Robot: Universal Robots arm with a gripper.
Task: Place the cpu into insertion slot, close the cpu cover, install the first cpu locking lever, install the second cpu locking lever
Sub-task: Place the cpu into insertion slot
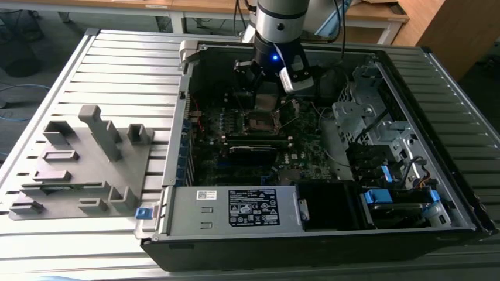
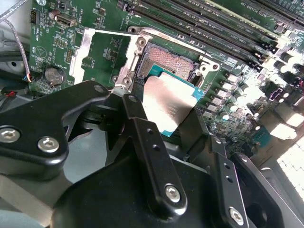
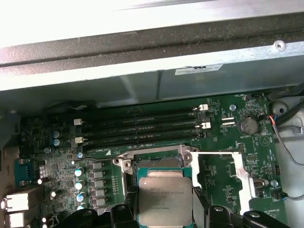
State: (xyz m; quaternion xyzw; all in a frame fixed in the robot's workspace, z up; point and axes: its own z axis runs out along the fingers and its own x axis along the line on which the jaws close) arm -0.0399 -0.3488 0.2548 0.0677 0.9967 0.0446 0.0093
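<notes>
My gripper (image 1: 270, 98) reaches down into the open computer case and is shut on the cpu (image 2: 168, 102), a flat square chip with a silver-grey top. One black finger (image 2: 142, 126) sits at each side edge of the chip. The cpu (image 3: 164, 199) hangs tilted just above the near edge of the insertion slot (image 2: 173, 61), whose dark pin field (image 3: 156, 164) still shows beyond it. The cpu cover (image 2: 102, 52), a silver frame with a square window, is swung open to one side of the slot (image 1: 260, 122). In the first wrist view the cover (image 3: 221, 178) lies beside the socket.
Long black memory slots (image 3: 142, 128) run just past the socket, below the case wall (image 3: 142, 47). A grey power supply box (image 1: 234, 208) with a white label fills the case's near end. Drive bays with blue tabs (image 1: 390, 193) are on the exterior view's right. A grey fixture (image 1: 86, 164) sits outside at the left.
</notes>
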